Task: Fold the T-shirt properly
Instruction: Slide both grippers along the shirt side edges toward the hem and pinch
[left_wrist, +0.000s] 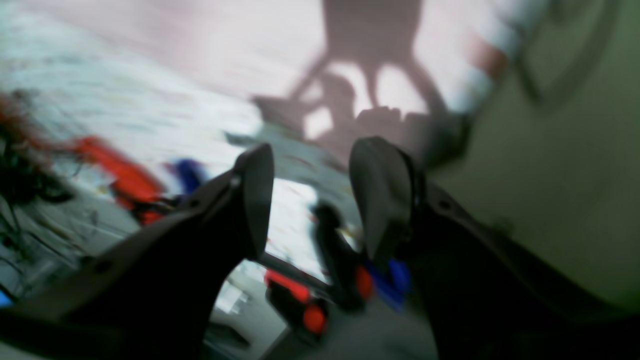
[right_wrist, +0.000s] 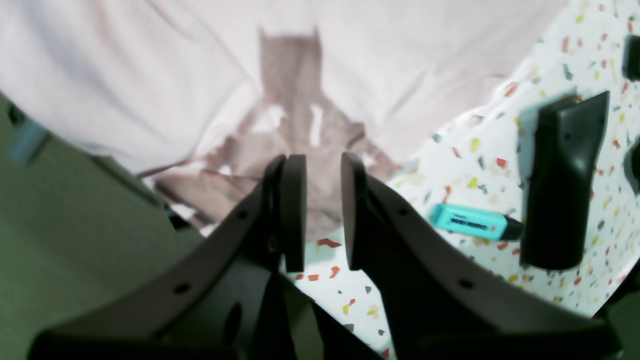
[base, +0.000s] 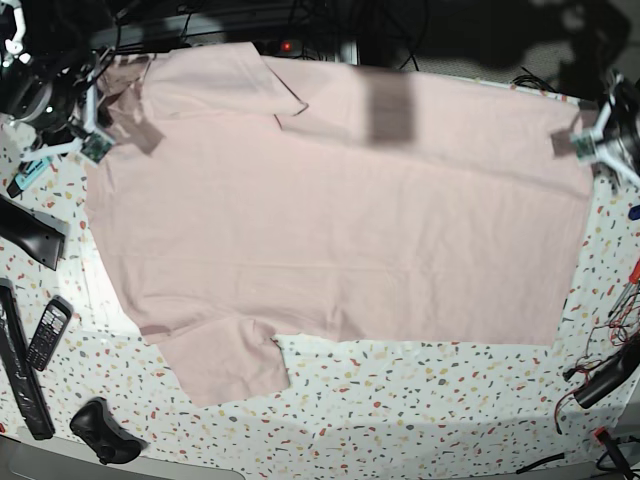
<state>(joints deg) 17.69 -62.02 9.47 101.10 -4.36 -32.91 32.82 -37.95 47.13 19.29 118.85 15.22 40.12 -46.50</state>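
Your large pale pink short-sleeved cotton T-shirt (base: 340, 210) lies spread flat, plain side up, over most of the white speckled terrazzo worktop (base: 430, 400), running from its far left corner almost to the right edge. One sleeve points toward the near edge and the other lies at the far edge.

Your left tool (left_wrist: 310, 195) sits at the worktop's right edge, beside the shirt's right-hand end. Its black fingers (left_wrist: 257, 195) stand partly open with nothing between them; the pink cloth lies beyond the tips, carrying the tool's shadow.

Your right tool (right_wrist: 322, 215) sits at the far left corner, just off the shirt's corner there. Its pads are parted by a narrow gap and pinch nothing; through the gap you see shaded cloth and bare worktop. Just beside it lie a turquoise highlighter pen (right_wrist: 470, 222) and a black wedge-shaped plastic piece (right_wrist: 562, 185).

The left wrist view is badly blurred; the red, blue and black shapes below the fingers cannot be made out. In the base view both tools are small and partly cut off at the frame edges, and a dark shadow band crosses the shirt's far part.
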